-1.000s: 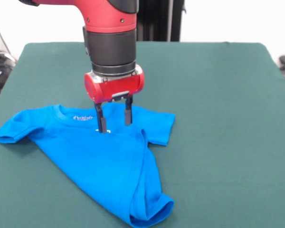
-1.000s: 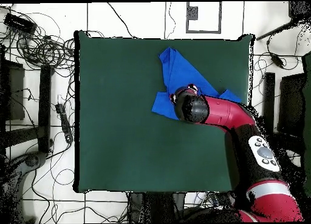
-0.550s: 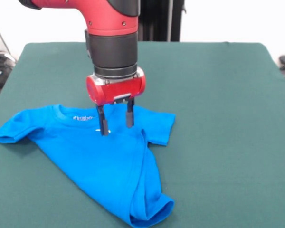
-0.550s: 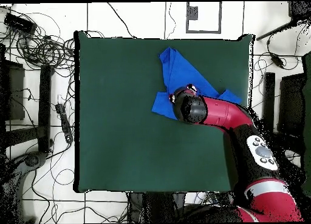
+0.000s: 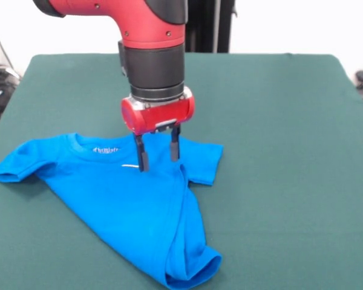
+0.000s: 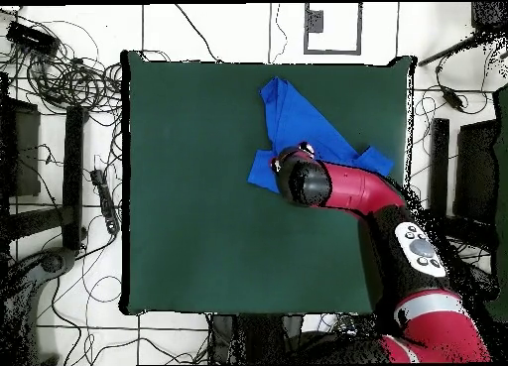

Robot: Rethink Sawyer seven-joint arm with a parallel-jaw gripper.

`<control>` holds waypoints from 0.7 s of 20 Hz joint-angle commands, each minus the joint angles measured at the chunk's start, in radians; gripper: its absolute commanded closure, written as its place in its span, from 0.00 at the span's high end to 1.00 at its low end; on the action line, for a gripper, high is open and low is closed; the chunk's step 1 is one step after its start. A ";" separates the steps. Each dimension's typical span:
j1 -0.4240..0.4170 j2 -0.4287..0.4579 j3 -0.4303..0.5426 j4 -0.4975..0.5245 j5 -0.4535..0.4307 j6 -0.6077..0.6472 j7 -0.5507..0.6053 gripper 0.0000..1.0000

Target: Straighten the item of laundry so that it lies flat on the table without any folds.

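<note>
You see a white tiled floor (image 6: 189, 30) with tangled black cables (image 6: 60, 79) at nine to eleven o'clock.

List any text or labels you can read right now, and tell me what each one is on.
Inside the neckline of the blue T-shirt: one short line of white print, too blurred to read.
Just left of the open pincer, on the shirt: a thin white mark, not legible as a letter or a number.
Nothing readable on the robot arm or the green table.
</note>
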 commanded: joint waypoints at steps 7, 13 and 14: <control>0.089 0.053 0.048 0.118 0.060 -0.037 0.263 1.00; 0.094 0.060 0.038 0.129 0.060 -0.058 0.265 1.00; 0.094 0.063 0.036 0.128 0.060 -0.062 0.265 1.00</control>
